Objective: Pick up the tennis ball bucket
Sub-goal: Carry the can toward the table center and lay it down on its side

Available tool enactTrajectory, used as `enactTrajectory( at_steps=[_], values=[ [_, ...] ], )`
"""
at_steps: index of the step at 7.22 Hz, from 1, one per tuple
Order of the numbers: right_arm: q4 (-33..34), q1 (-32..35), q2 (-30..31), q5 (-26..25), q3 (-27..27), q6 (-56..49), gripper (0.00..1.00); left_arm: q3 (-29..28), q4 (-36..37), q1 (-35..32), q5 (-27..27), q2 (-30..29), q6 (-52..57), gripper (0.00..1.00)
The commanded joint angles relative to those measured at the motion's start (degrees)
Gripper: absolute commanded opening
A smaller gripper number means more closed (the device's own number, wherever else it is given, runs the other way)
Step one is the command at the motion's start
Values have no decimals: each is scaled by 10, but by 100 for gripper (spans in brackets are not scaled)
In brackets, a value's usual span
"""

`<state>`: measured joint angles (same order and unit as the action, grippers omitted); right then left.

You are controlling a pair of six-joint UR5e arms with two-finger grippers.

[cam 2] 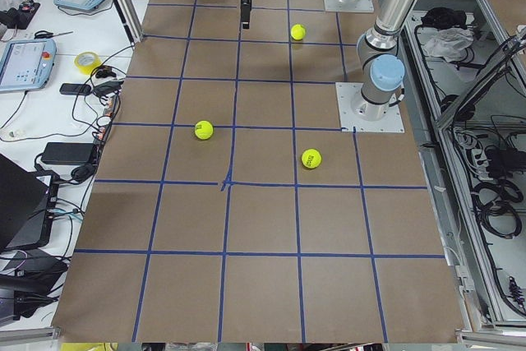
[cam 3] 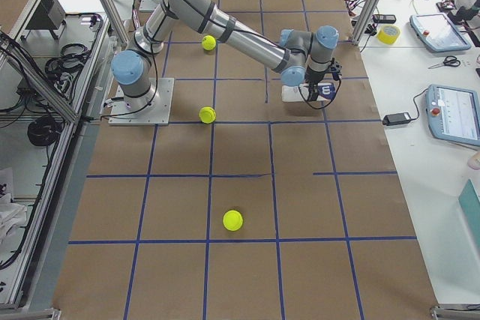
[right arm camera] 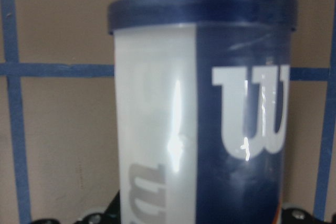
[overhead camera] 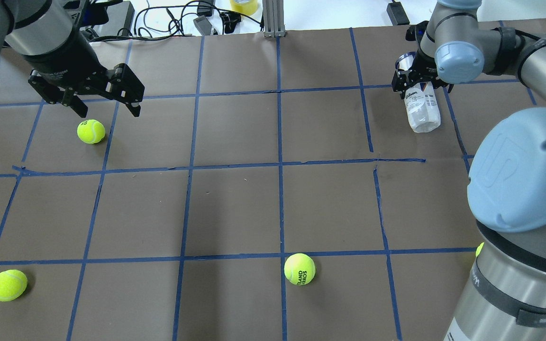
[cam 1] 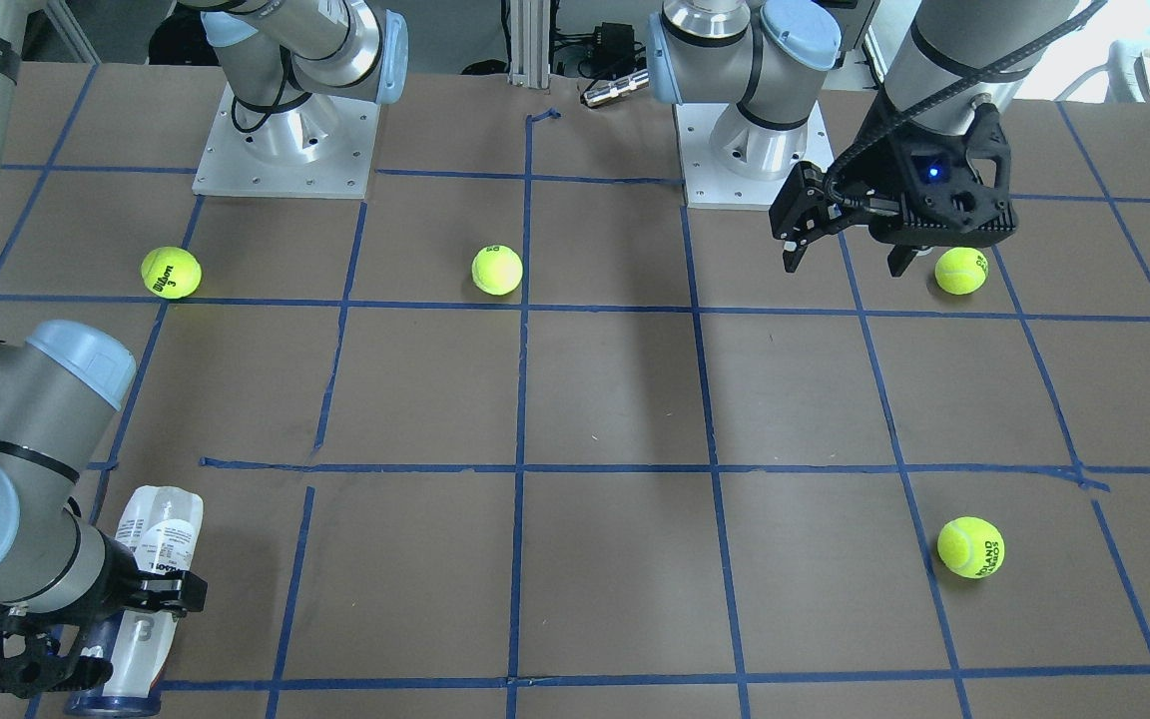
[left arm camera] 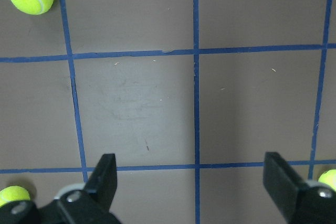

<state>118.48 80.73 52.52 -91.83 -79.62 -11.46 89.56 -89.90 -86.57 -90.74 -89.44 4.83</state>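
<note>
While right gripper (overhead camera: 417, 86) straddles navy end of tennis ball bucket (overhead camera: 423, 111), upper right of overhead view, bucket is held just off table (overhead camera: 235, 199). Jaws sit either side; firm clamp or not, cannot tell. Step judged: grasped, lift begun. Next: confirm squeeze, keep raising straight; thin plastic may slip. Left gripper (overhead camera: 108, 111) spread wide, empty, upper left, high above table. Other balls (overhead camera: 299, 269) well apart; nothing seems to block lift.

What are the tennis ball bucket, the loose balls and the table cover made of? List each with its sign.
Tennis ball bucket: seemingly glossy plastic, clear where unlabelled; glare streaks on its wall.
Loose balls: matte yellow-green felt, by their fuzzy look.
Table cover: probably brown paper or card, matte, faintly creased; its blue lines look like tape.
</note>
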Motion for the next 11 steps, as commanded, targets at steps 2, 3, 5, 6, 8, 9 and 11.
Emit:
enactTrajectory(
  at_steps=[2, 3, 5, 6, 8, 9, 11],
  values=[
    [-30, 76, 46, -1, -4, -88, 71, -1, 2, 2, -1, -2, -1, 100],
    [-30, 117, 46, -2, 1, -128, 70, -2, 2, 4, -1, -2, 1, 100],
    [-21, 187, 42, 0, 0, -243, 69, -5, 2, 12, 0, -1, 1, 100],
    [-16, 218, 38, 0, 2, -297, 69, -10, 1, 28, 0, -1, 2, 100],
    [62, 266, 21, 3, -1, -460, 69, -12, -3, 43, -3, 1, 2, 100],
    [87, 295, 7, 5, 3, -499, 68, -11, -3, 43, -4, 1, 2, 100],
    [120, 333, -17, 7, 14, -603, 69, -11, -2, 44, -3, 1, 2, 100]
  ],
)
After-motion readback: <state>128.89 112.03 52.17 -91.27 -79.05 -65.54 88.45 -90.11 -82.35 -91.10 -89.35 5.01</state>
